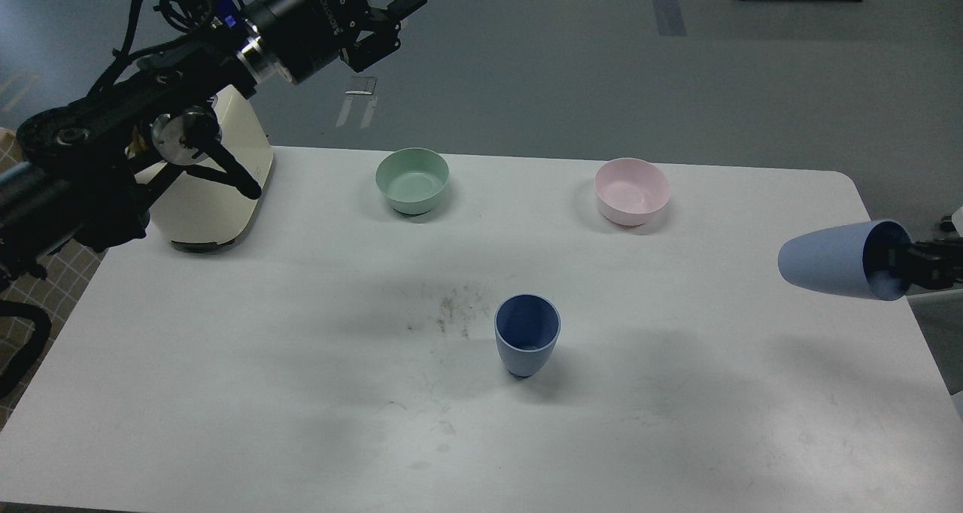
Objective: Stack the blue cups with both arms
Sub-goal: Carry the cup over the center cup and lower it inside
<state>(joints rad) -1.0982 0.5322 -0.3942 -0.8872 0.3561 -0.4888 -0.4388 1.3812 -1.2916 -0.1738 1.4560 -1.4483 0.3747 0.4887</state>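
1. Tabletop [263,393], white, rounded corners: spanning most of the head view; carrying dark scuff marks [451,314] near its middle.
2. Left arm [113,137], black, looped cables, silver wrist ring: reaching in from the left edge, rising above the tabletop's far left corner.
3. Cream appliance [218,189], rounded body: sitting at the far left of the tabletop, partly hidden behind the left arm.
4. Blue cup held sideways [827,261], light blue, darker inside: hanging above the tabletop's right edge, lying roughly level, rounded base pointing left, mouth facing right.
5. Upright blue cup [527,336]: standing on the tabletop just right of centre, mouth up, beside the scuff marks, well apart from the held one.
6. Pink bowl [632,189]: resting upright at far right-centre, well apart from both cups.
7. Green bowl [412,180]: resting upright at far centre-left, level with the pink bowl.
8. Left hand [387,28]: poised high over the floor beyond the tabletop's far edge, grasping nothing; spread or closed, impossible to tell from this angle.
9. Right hand [906,265]: entering from the right edge, one finger reaching inside the mouth of the sideways cup, gripping its rim.
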